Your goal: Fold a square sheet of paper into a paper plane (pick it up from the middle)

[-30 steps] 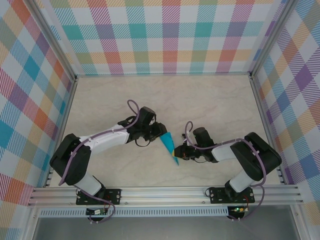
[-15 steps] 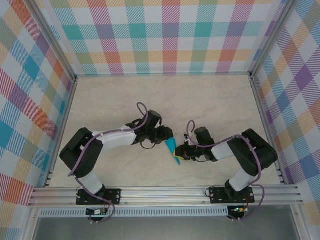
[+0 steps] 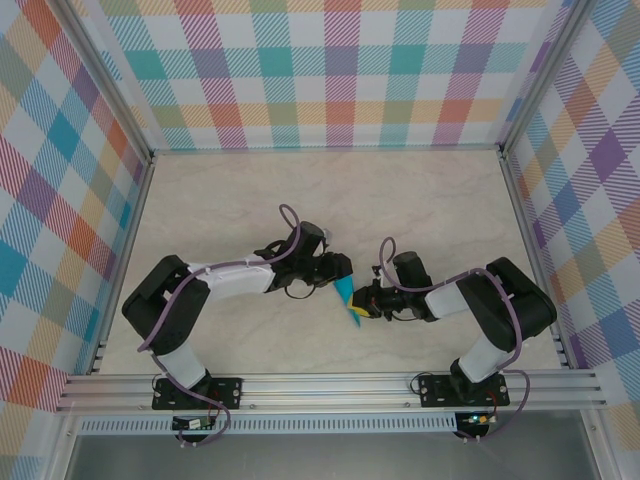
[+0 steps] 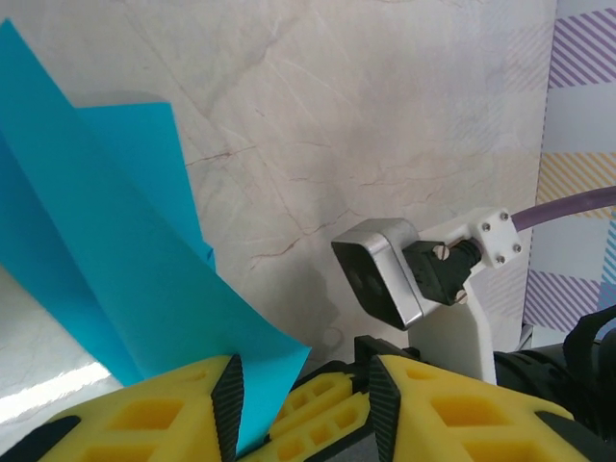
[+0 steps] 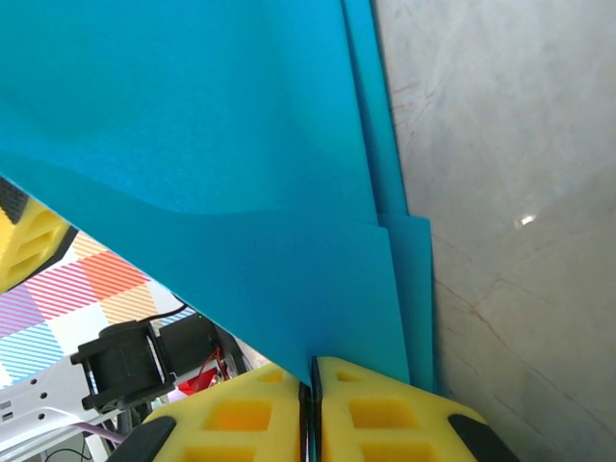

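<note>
While I watch the right wrist feed, the right gripper [image 5: 310, 371] is clenched, its two yellow fingers [image 5: 385, 414] pressed together on the lower edge of the teal paper [image 5: 192, 144]. The paper fans up from the pinch in folded layers (I can make out at least two stepped edges along its right side). On the left wrist feed, the left gripper [image 4: 303, 366] stands released, jaws apart, with a corner of the paper dipping into the gap against the pad [image 4: 228, 395] on the left of that view. Just beyond the gap sits the right arm's wrist camera [image 4: 380, 279], facing mine. From above, the paper is a small pointed shape between the two grippers, around the middle of the marble-look table [image 3: 430, 200], nearer its near edge than the far checked wall [image 3: 340, 70]
</note>
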Controlling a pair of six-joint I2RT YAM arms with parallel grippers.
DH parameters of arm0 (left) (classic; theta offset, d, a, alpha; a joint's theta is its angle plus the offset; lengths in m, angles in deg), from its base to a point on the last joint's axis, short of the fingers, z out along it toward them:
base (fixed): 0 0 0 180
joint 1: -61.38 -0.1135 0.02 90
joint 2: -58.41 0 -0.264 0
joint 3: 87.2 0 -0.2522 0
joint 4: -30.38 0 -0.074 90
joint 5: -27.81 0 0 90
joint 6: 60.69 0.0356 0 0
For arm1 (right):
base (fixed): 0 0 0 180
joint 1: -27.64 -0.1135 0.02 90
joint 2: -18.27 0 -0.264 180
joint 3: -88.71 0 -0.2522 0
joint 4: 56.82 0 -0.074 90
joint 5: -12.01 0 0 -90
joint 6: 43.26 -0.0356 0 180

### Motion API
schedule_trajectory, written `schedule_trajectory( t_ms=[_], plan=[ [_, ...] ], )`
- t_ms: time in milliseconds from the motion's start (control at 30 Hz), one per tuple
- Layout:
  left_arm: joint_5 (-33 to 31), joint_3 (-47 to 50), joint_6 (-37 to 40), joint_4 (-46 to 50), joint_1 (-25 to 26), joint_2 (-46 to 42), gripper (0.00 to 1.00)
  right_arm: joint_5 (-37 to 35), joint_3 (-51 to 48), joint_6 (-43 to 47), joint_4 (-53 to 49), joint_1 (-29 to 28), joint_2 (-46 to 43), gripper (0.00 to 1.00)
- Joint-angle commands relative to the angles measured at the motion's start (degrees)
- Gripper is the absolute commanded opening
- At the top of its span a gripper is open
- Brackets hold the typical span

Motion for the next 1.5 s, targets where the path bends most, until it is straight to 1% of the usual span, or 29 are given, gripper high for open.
schedule_trajectory(
  t_ms=[0,167,367,533,600,700,767,867,933,967,1067,1267,1333,1467],
  plan=[
    [1.4,-0.3,2.0,-3.4,1.0,2.0,0.42,2.4,0.6,-1.4,0.7,0.7,-0.8,0.12],
    [1.4,-1.7,2.3,-5.0,1.0,5.2,0.42,2.3,0.7,-1.5,0.1,1.1,-0.7,0.13],
    [0.0,-2.9,2.4,-4.6,0.9,8.9,0.41,1.0,1.4,-0.5,-3.4,1.1,-1.5,0.15],
    [-0.6,-3.3,2.6,-3.4,1.0,10.8,0.4,-3.3,2.7,2.7,-13.7,1.0,-4.2,0.18],
    [-0.8,-3.0,2.5,-3.0,1.0,11.3,0.4,-4.2,3.2,4.0,-17.4,0.9,-5.2,0.23],
    [-0.8,-2.9,2.4,-2.6,0.9,11.7,0.4,-7.1,4.8,7.7,-25.1,-0.2,-7.4,0.25],
    [-0.7,-3.1,2.4,-2.1,1.0,11.9,0.4,-9.9,5.4,9.3,-29.5,-0.8,-9.0,0.29],
    [-0.4,-3.3,2.5,-2.3,1.0,12.0,0.4,-11.4,5.9,11.4,-31.9,-1.5,-11.6,0.34],
    [-0.3,-3.7,2.7,-1.8,1.0,12.1,0.4,-14.8,6.9,12.8,-35.1,-2.7,-14.1,0.42],
    [-0.1,-3.8,2.8,-1.5,1.0,12.3,0.4,-17.6,8.0,14.3,-37.7,-3.8,-15.6,0.46],
    [0.0,-4.0,2.8,-1.4,1.0,12.4,0.4,-18.4,10.2,16.8,-39.7,-5.0,-15.8,0.51],
    [0.6,-4.5,2.7,-1.4,1.0,13.1,0.39,-26.6,14.8,18.2,-46.1,-6.3,-12.3,0.5],
    [0.6,-4.5,2.7,-1.5,1.0,12.9,0.39,-26.6,14.6,18.3,-45.4,-6.3,-11.6,0.5],
    [0.7,-4.6,2.7,-1.4,1.0,12.8,0.39,-23.8,14.3,17.6,-42.7,-6.4,-9.6,0.48]
  ],
)
